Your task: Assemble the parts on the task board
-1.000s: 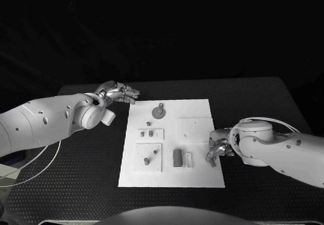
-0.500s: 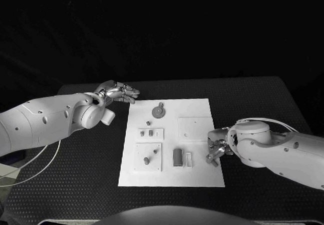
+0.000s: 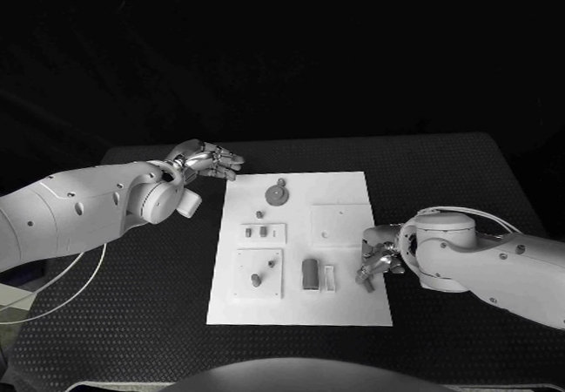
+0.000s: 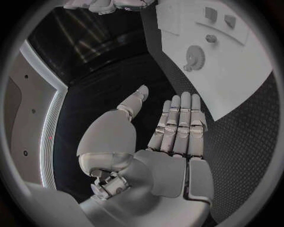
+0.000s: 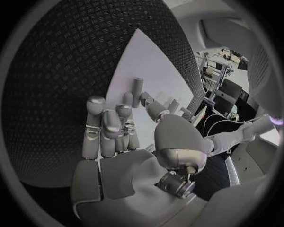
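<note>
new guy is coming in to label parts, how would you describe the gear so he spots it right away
Start at the white task board in the middle of the black table. Near its far edge, close to the left hand, lies the gear. It is the one round, toothed piece; the others are blocks or pegs.

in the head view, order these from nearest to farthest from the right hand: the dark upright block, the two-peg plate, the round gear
1. Dark upright block, just beside the right hand.
2. Two-peg plate, mid-board, on its left side.
3. Round gear, far end of the task board.
</note>
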